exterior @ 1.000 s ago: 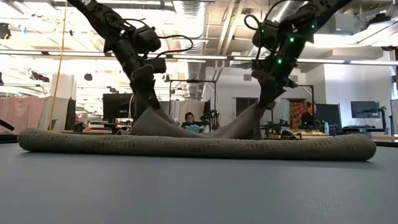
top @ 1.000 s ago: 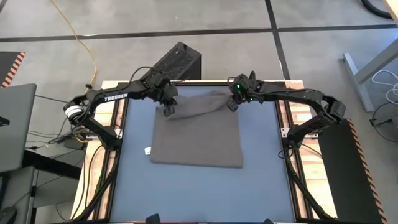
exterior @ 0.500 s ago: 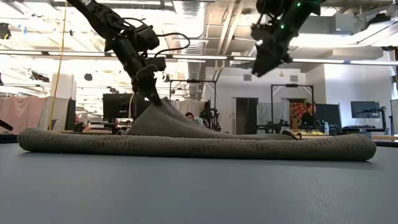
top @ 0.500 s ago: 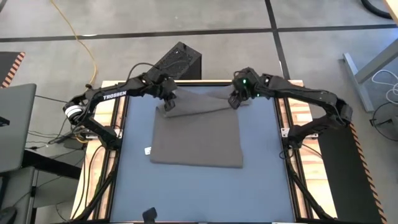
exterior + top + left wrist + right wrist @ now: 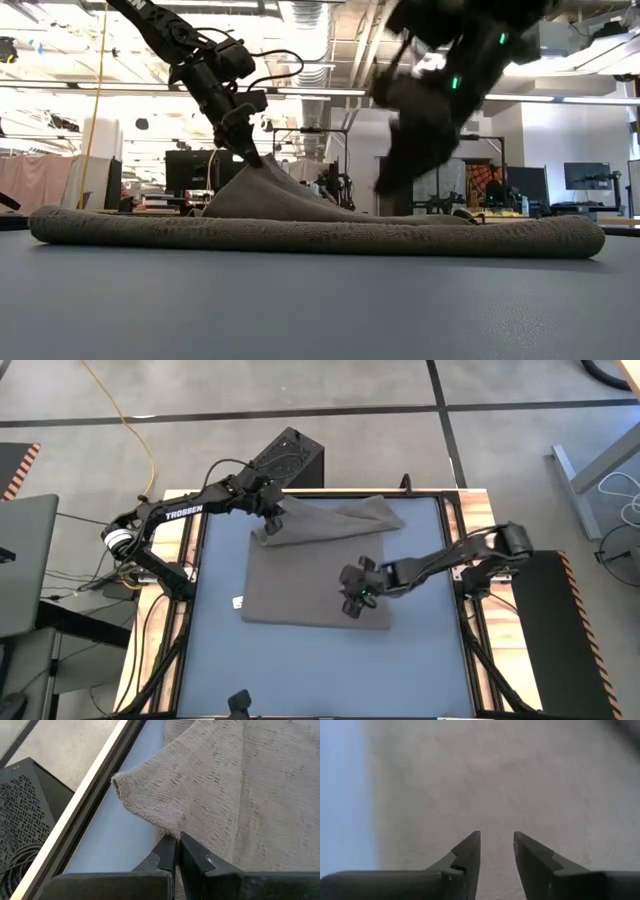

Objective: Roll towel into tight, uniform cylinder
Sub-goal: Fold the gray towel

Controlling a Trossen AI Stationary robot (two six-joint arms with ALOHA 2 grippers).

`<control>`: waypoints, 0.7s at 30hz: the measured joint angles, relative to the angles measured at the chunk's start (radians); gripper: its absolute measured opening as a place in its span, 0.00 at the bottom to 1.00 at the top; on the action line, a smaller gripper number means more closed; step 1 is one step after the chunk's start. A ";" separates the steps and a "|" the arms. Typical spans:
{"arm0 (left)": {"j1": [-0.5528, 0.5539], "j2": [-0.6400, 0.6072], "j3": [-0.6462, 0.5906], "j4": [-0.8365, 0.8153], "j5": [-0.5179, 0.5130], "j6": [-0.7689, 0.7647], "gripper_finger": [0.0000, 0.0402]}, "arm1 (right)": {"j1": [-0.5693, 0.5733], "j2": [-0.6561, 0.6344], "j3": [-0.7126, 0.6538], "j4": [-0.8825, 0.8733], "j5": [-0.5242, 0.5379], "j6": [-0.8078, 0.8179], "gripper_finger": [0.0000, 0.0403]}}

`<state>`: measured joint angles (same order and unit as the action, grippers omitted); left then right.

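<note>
The taupe towel lies spread on the blue-grey table, with a small white tag by its near left corner. Its far left corner is raised into a peak, and my left gripper is shut on it. The far right corner lies slack on the table. My right gripper hovers open over the towel's near right part, its fingers apart and nothing between them. In the low view the towel's near edge looks like a thick band. My left gripper pinches the towel a little in from its far left corner between its two shut fingers. The corner tip sticks out past them. The fingers slant down from the far left. That corner is lifted off the table; the cloth slopes down to the rest, which lies flat.
A black perforated box stands just beyond the table's far edge. Wood-and-metal side rails run along both sides. There is bare tabletop near the front edge and to the left of the towel.
My right gripper has let go of the towel's far right corner, risen clear, then swung toward the near edge and down, and now hovers over the towel's near right part. The released corner has fallen slack onto the table. The left corner stays lifted.
</note>
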<state>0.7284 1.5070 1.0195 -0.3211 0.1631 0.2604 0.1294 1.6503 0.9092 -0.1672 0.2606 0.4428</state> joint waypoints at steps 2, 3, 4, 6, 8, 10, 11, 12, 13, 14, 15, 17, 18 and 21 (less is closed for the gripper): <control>0.000 0.000 0.000 -0.001 -0.019 0.000 0.00 | 0.001 0.063 0.000 0.011 -0.015 0.025 0.29; 0.000 0.000 0.000 -0.001 -0.025 0.001 0.00 | 0.000 0.093 0.000 0.014 -0.035 0.028 0.27; 0.000 0.000 0.000 -0.004 -0.035 0.001 0.00 | -0.001 0.118 0.000 0.017 -0.045 0.029 0.24; 0.000 0.000 0.000 -0.014 -0.062 0.001 0.00 | -0.002 0.144 0.005 -0.003 -0.062 0.030 0.18; 0.000 0.000 0.000 -0.032 -0.100 0.002 0.00 | -0.003 0.149 0.008 -0.066 -0.062 0.029 0.12; 0.000 0.000 0.001 -0.059 -0.140 0.011 0.00 | -0.010 0.130 0.011 -0.151 -0.059 0.027 0.07; 0.000 0.000 0.001 -0.071 -0.154 0.016 0.00 | -0.017 0.110 0.009 -0.225 -0.050 0.023 0.04; 0.000 0.000 0.001 -0.080 -0.163 0.017 0.00 | -0.025 0.086 0.004 -0.289 -0.036 0.015 0.03; 0.000 0.000 0.001 -0.087 -0.169 0.016 0.00 | -0.035 0.061 0.002 -0.342 -0.021 0.006 0.03; 0.000 0.000 0.001 -0.094 -0.171 0.016 0.00 | -0.050 0.036 0.000 -0.400 0.000 0.002 0.02; 0.000 0.000 0.001 -0.099 -0.171 0.015 0.00 | -0.067 0.010 -0.003 -0.449 0.025 -0.004 0.03; 0.000 0.000 0.001 -0.104 -0.171 0.015 0.00 | -0.109 -0.047 -0.004 -0.562 0.098 -0.008 0.05; -0.001 0.000 0.001 -0.109 -0.171 0.015 0.00 | -0.136 -0.081 -0.004 -0.609 0.139 -0.010 0.06; -0.001 0.000 0.001 -0.120 -0.171 0.007 0.00 | -0.226 -0.159 -0.002 -0.696 0.235 -0.039 0.07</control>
<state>0.7277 1.5070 1.0203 -0.4408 -0.0074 0.2673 -0.0969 1.4908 0.9077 -0.8630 0.4958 0.4037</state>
